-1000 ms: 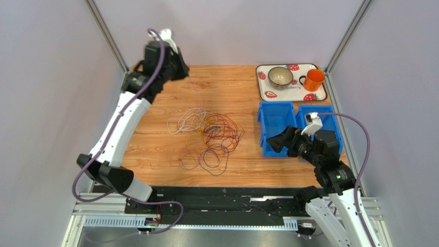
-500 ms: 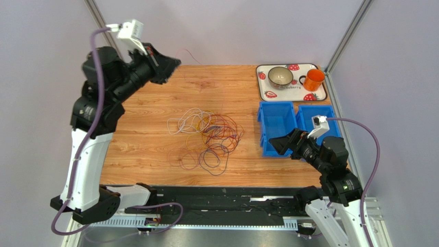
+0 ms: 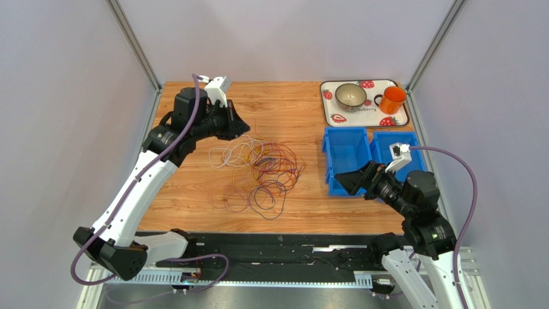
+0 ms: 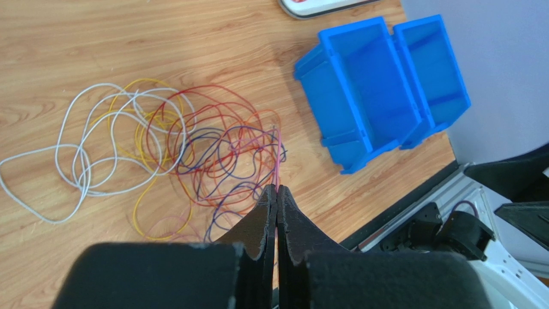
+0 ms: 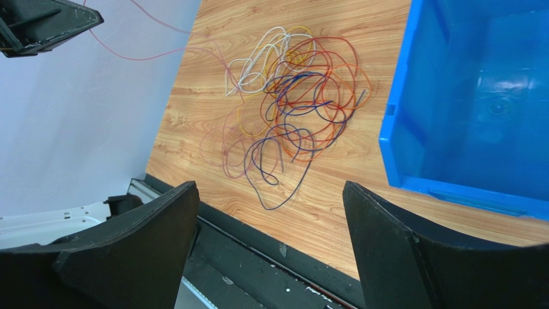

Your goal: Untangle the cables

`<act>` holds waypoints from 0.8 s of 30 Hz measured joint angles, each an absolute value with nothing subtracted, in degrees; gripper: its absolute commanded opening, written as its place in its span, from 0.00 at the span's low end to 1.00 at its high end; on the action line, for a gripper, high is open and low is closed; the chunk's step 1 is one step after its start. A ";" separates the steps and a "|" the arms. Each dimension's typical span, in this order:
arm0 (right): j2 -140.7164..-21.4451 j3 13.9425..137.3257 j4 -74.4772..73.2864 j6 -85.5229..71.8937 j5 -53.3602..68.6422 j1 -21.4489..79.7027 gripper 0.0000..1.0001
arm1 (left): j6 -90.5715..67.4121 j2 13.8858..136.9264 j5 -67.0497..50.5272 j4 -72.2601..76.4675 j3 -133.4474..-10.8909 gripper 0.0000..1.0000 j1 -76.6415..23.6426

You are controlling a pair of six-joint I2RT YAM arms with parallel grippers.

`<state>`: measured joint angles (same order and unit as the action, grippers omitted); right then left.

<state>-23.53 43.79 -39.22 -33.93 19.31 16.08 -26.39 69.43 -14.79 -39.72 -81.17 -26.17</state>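
From above, the cables (image 3: 261, 170) lie in a loose heap in the middle of the desk (image 3: 187, 193). The left claw (image 3: 245, 131) hangs just over the heap's far left side. It is much nearer than the right claw (image 3: 339, 180), which waits well apart by the blue boxes (image 3: 346, 151) at the right edge.

From the left claw's own camera, its two fingers are pressed tight together. A thin red wire (image 4: 278, 151) runs straight from the tips down into the heap, so I think the claw is pinching it. The heap is a jumble of loops: white on one side, then yellow, red and purple, all crossing over each other.

From the right claw's camera, its fingers stand wide apart with nothing between them. The heap lies ahead of it, in the middle of the view. The red wire hangs in the air from the left claw down to the heap's far side. Pulling back along that line looks like the way to slide it free.
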 measured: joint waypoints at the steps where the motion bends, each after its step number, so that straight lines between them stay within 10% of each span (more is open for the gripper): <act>1: -23.59 43.62 -38.70 -34.00 19.77 16.08 0.86 | -26.26 68.86 -15.27 -38.76 -80.79 0.00 -26.39; 24: -57.52 48.49 -16.21 -20.91 22.92 33.06 0.88 | -22.11 73.58 -32.93 -29.87 -76.69 0.00 -29.19</act>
